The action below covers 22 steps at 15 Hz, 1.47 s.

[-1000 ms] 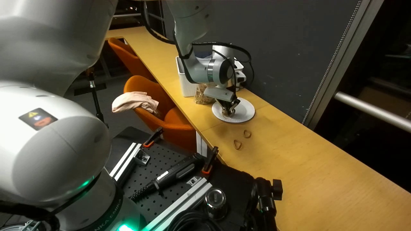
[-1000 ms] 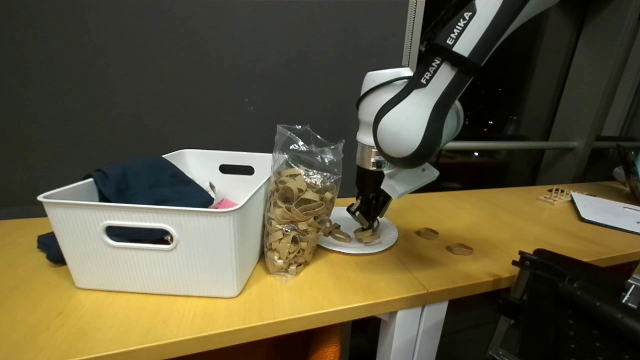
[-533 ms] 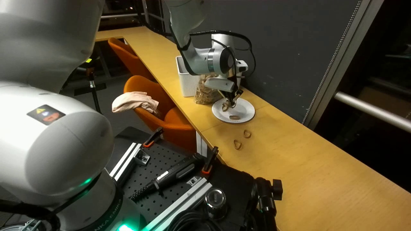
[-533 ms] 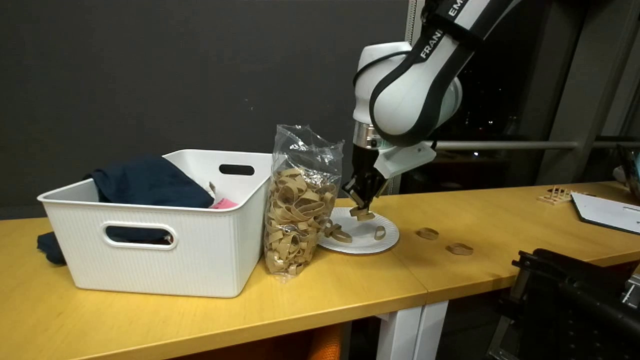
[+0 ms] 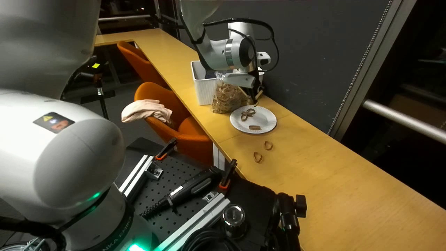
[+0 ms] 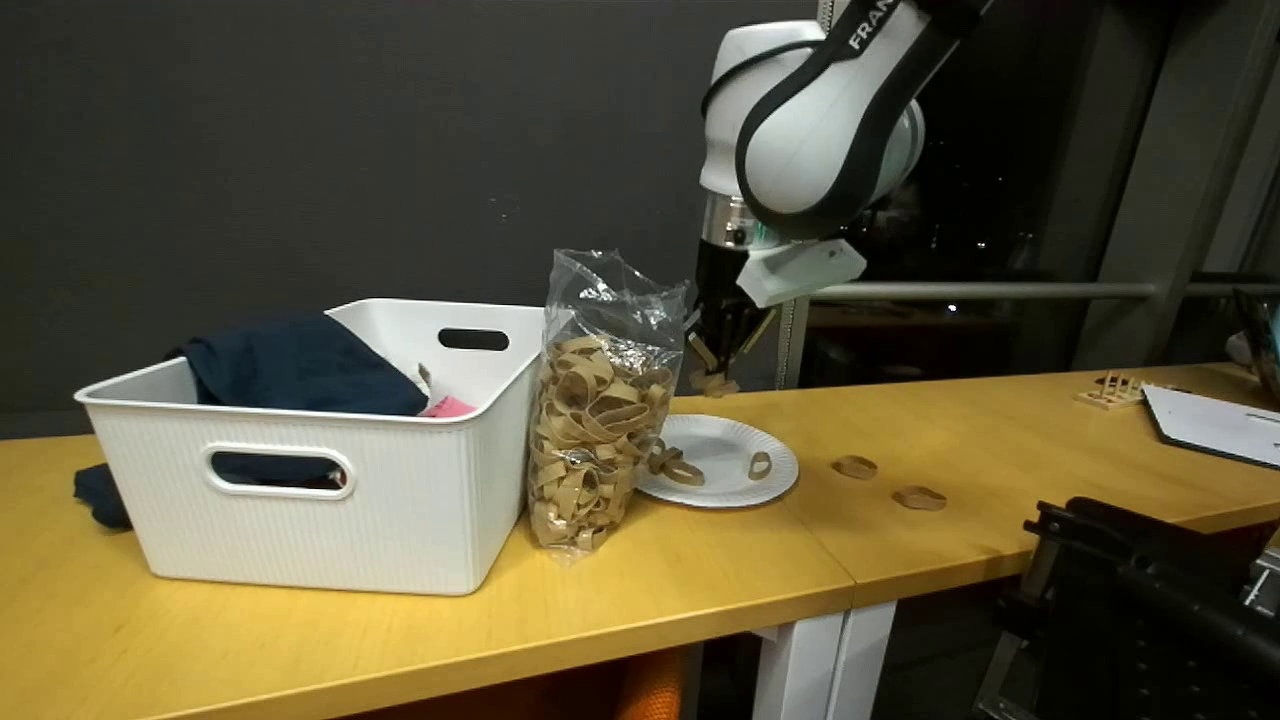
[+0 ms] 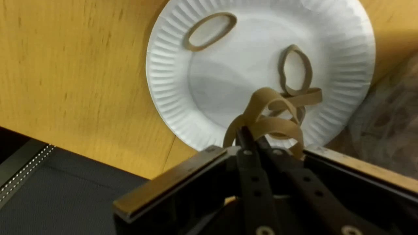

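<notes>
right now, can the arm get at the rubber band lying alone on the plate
Probably not to grasp it: the tool is shut on at least one other rubber band. Otherwise the way looks free; nothing visible covers the lone band on the plate.

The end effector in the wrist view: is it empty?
No: the end effector is closed on tan rubber bands, whose loops show at its fingertips.

Basket [image 6: 320, 530] near the bench's front edge [image 6: 700, 622], bag [image 6: 600, 430] just beside it, then the plate [image 6: 725, 460], bands [image 7: 308, 70] on it, two more bands [image 6: 918, 503] beyond!
</notes>
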Motion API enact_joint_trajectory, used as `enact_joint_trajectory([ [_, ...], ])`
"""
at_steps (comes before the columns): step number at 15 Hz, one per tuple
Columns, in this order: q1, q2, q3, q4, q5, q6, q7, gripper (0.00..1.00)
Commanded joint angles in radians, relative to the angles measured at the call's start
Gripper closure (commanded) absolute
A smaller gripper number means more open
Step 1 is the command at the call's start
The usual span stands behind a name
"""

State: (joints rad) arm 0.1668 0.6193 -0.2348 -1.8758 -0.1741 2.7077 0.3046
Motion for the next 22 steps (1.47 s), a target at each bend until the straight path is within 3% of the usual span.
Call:
enact_joint_trajectory([
  [1,0.065,-0.108,-0.053,-0.007,-0.070,-0.048,0.063,0.99],
  [4,0.092,-0.194,-0.060,0.010,-0.126,-0.060,0.108,0.99],
  [8,0.085,-0.253,0.001,0.032,-0.126,-0.052,0.107,0.99],
  [15,0.090,-0.249,0.088,0.019,-0.122,-0.076,0.114,0.99],
  [22,0.099,-0.238,0.106,0.012,-0.123,-0.104,0.123,0.99],
])
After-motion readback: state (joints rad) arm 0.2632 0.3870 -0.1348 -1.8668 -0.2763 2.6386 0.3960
